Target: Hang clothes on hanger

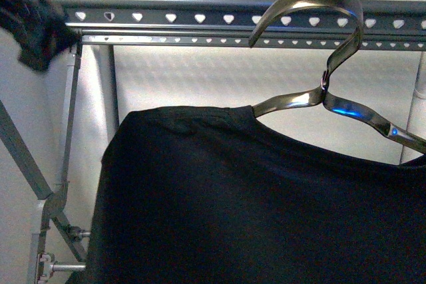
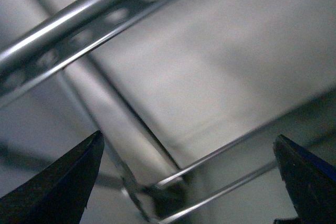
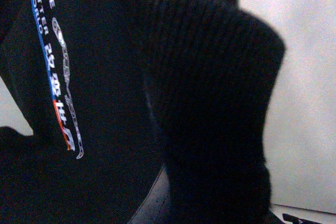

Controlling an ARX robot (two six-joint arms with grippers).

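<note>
The black T-shirt [image 1: 219,197] hangs on the shiny metal hanger [image 1: 324,94] in the front view, with the hanger's left shoulder inside the collar. The broad hook [image 1: 313,1] is level with the perforated rail [image 1: 200,18]; I cannot tell whether it rests on the rail. In the right wrist view the shirt's white print and blue-orange stripe [image 3: 55,77] and its ribbed collar [image 3: 210,103] fill the frame. They hide my right gripper, which is shut on the hanger. My left gripper [image 2: 184,182] is open and empty below the rail [image 2: 79,30], with its dark fingertips [image 2: 58,182] wide apart.
My dark left gripper [image 1: 33,28] sits at the rail's left end. Grey frame posts [image 1: 106,78] and a diagonal brace [image 1: 23,151] stand behind and to the left of the shirt. Thin rods [image 2: 220,156] cross the left wrist view against a white wall.
</note>
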